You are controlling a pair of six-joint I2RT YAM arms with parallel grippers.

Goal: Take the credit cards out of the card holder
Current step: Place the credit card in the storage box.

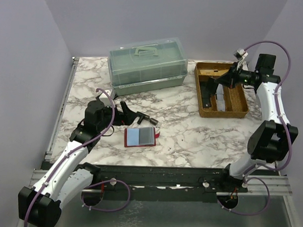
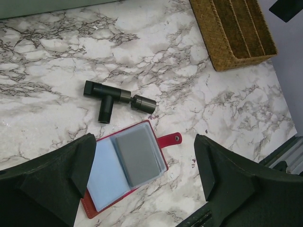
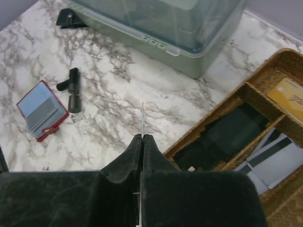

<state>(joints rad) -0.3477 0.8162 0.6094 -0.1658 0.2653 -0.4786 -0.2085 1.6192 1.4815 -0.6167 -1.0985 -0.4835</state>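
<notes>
The red card holder lies open on the marble table, its snap strap pointing right. Two credit cards show in its clear sleeves, a pale blue one and a grey one. My left gripper hovers open well above the holder, one finger at each side, touching nothing. It sits left of the holder in the top view. My right gripper is over the near edge of the wicker tray, shut on a thin card seen edge-on.
A black T-shaped tool lies just beyond the holder. A translucent green lidded box stands at the back. The wicker tray at the right holds black wallets, a yellow card and grey-white cards.
</notes>
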